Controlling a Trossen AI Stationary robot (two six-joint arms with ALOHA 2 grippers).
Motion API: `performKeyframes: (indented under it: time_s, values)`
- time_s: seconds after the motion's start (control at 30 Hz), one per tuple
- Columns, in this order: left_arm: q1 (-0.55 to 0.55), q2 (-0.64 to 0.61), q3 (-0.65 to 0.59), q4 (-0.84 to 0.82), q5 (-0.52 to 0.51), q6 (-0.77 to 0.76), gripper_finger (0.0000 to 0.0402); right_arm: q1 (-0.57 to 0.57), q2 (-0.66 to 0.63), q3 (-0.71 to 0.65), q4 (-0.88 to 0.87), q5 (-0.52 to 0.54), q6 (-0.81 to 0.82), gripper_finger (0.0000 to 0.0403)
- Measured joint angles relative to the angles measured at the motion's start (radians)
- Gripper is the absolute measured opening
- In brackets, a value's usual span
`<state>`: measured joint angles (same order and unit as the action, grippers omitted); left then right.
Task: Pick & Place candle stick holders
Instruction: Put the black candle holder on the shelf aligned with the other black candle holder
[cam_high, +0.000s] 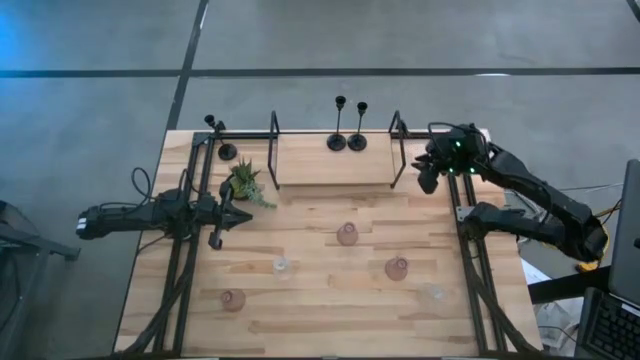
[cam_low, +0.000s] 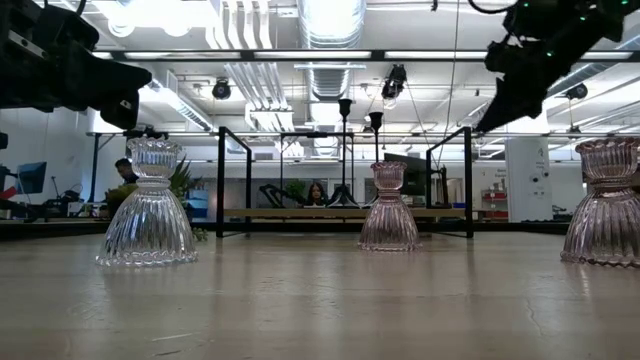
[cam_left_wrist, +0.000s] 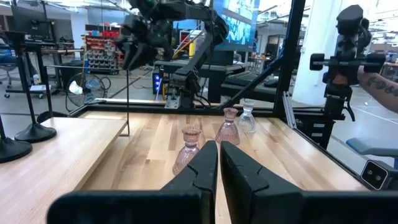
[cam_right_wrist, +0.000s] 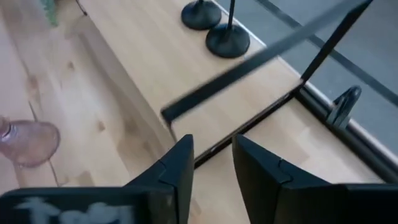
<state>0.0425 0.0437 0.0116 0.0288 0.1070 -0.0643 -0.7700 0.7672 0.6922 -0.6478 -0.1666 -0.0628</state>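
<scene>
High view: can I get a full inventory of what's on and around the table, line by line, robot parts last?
Black stemmed holders: three; two side by side on the raised shelf at the back, one at the back left corner.
Pink glass holders: three; one mid-table, one toward the right, one front left.
Clear glass holders: two; one front centre, one front right.
Green plant: one, spiky, back left beside the shelf.
Shelf: one, light wood with black frame, back centre.
Table: one, light wood.
Left gripper: dark, left side near the plant, shut, empty.
Right gripper: dark, back right by the shelf end, open, empty.
</scene>
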Motion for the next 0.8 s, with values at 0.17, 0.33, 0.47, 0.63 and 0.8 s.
performKeyframes:
  time_s: [0.17, 0.33, 0.47, 0.63, 0.8]
  values:
    - [0.0, 0.0, 0.0, 0.0, 0.0, 0.0, 0.0023, 0.0, -0.108, -0.042, 0.044, -0.07, 0.032, 0.0062]
    - [0.0, 0.0, 0.0, 0.0, 0.0, 0.0, 0.0023, 0.0, -0.193, -0.044, 0.045, -0.07, 0.062, 0.0036]
    - [0.0, 0.0, 0.0, 0.0, 0.0, 0.0, 0.0023, 0.0, -0.228, -0.044, 0.046, -0.07, 0.06, 0.0027]
    - [0.0, 0.0, 0.0, 0.0, 0.0, 0.0, 0.0023, 0.0, -0.237, -0.044, 0.047, -0.069, 0.06, 0.0029]
    - [0.0, 0.0, 0.0, 0.0, 0.0, 0.0, 0.0023, 0.0, -0.233, -0.044, 0.046, -0.069, 0.06, 0.0027]
